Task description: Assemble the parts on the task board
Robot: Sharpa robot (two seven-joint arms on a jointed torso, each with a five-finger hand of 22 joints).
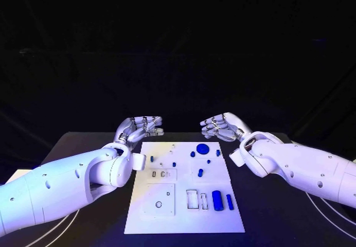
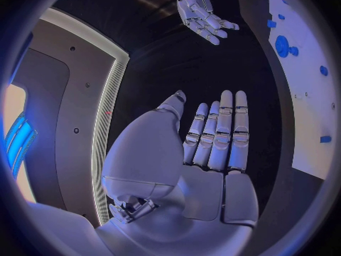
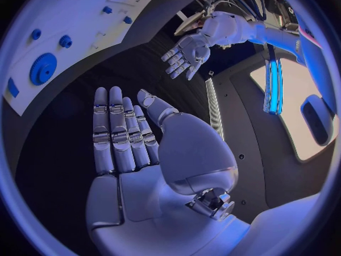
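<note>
The white task board (image 1: 185, 221) lies in the middle of the black table. On it are a round blue disc (image 1: 202, 149) near the far edge, a blue cylinder (image 1: 216, 200), a thin blue bar (image 1: 230, 201) and several small blue pieces. My left hand (image 1: 141, 127) hovers past the board's far left corner and my right hand (image 1: 220, 126) past its far right corner. In the left wrist view the left hand (image 2: 213, 136) has its fingers straight and holds nothing, beside the board (image 2: 309, 119). My right hand (image 3: 124, 136) is likewise flat and empty, with the disc (image 3: 43, 68) nearby.
The black table (image 1: 89, 149) stretches to both sides of the board. Pale cables (image 1: 326, 216) curve across the table at the near right. Each wrist view shows the other hand across from it: the right hand (image 2: 202, 11) and the left hand (image 3: 186, 52).
</note>
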